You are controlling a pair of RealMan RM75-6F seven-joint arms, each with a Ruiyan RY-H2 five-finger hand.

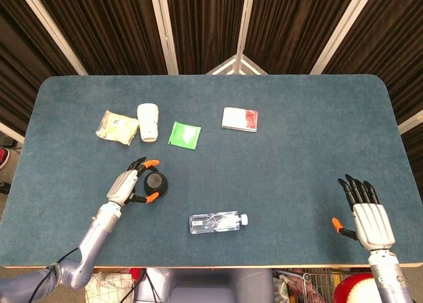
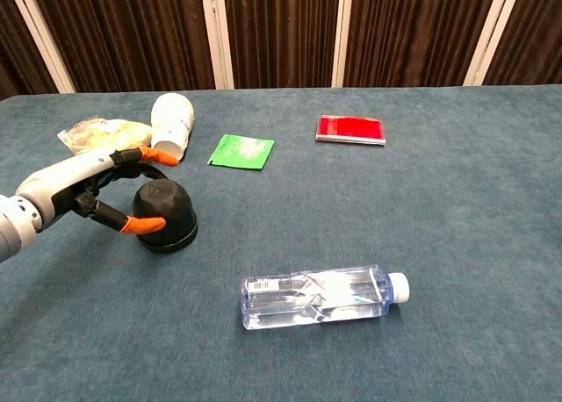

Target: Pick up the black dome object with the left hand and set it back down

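The black dome (image 1: 157, 183) (image 2: 167, 213) stands on the blue table, left of centre. My left hand (image 1: 132, 186) (image 2: 92, 187) reaches it from the left and cups its side. The thumb's orange tip touches the dome's near edge. The other fingers (image 2: 149, 155) arch over its far side, with a small gap still showing. The dome rests on the cloth. At the front right edge, my right hand (image 1: 370, 217) hovers level above the table with its fingers spread and nothing in it; the chest view does not show it.
A clear water bottle (image 1: 218, 221) (image 2: 320, 295) lies on its side in front of the dome. Behind it are a tipped white cup (image 1: 149, 121) (image 2: 172, 125), a yellow snack bag (image 1: 117, 127), a green packet (image 1: 185, 133) and a red packet (image 1: 240, 118).
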